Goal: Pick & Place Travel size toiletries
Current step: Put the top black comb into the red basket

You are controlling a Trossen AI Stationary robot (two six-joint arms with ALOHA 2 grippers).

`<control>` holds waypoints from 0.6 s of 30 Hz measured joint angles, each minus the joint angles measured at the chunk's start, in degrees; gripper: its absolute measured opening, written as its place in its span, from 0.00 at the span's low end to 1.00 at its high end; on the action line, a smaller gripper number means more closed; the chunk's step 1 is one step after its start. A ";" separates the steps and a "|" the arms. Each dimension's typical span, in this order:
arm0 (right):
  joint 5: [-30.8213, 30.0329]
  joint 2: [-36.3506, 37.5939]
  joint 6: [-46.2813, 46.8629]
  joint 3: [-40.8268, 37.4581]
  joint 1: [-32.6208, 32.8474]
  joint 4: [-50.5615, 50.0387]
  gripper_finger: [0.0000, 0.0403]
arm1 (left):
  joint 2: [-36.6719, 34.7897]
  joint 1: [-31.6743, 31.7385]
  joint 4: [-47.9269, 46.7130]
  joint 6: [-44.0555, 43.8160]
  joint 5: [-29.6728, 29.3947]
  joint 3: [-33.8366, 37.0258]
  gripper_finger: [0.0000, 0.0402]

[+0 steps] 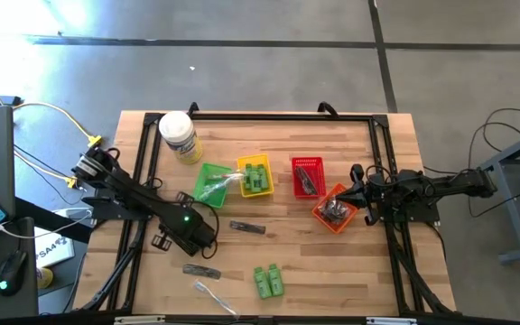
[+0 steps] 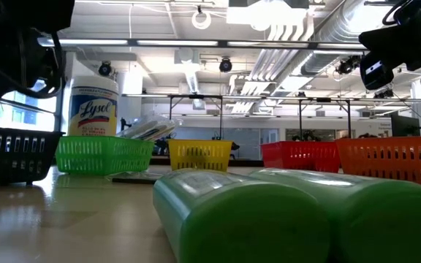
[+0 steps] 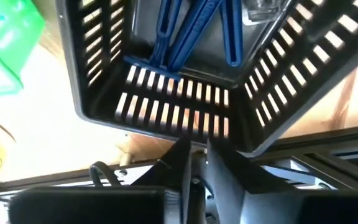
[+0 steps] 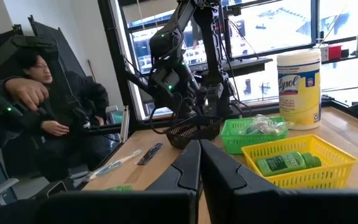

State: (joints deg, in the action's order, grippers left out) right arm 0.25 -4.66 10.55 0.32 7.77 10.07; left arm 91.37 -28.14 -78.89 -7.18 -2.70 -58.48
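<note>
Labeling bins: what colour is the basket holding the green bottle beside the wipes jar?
Yellow basket; clearest in the right wrist view.

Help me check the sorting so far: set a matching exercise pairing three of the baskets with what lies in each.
Baskets:
1. green plastic slotted basket
2. yellow plastic slotted basket
3. black plastic slotted basket

Contents:
A. bright green bottle
B. blue sticks
C. clear-wrapped items

Pairs: 1-C, 2-A, 3-B
</note>
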 joint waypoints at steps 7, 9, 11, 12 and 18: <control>-0.02 -0.01 0.35 0.00 -0.02 -1.50 0.01 | -6.47 0.00 6.17 1.40 -4.06 0.63 0.01; -0.02 -0.01 0.27 0.00 -0.02 -2.96 0.01 | -10.26 0.02 12.85 3.95 -4.53 2.36 0.01; -0.06 -0.03 0.19 0.00 -0.01 -4.22 0.01 | -14.90 0.04 20.37 6.44 -3.59 5.00 0.00; -0.06 -0.03 0.15 0.00 0.01 -4.17 0.01 | -17.36 0.04 23.84 6.99 -2.81 6.54 0.00; -0.06 -0.01 -0.20 0.00 -0.02 -4.18 0.01 | -30.33 0.42 40.54 4.82 0.22 15.12 0.00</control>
State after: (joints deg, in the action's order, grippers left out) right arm 0.19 -4.67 10.36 0.32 7.75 5.88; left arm 61.04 -27.73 -38.35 -2.36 -2.48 -43.36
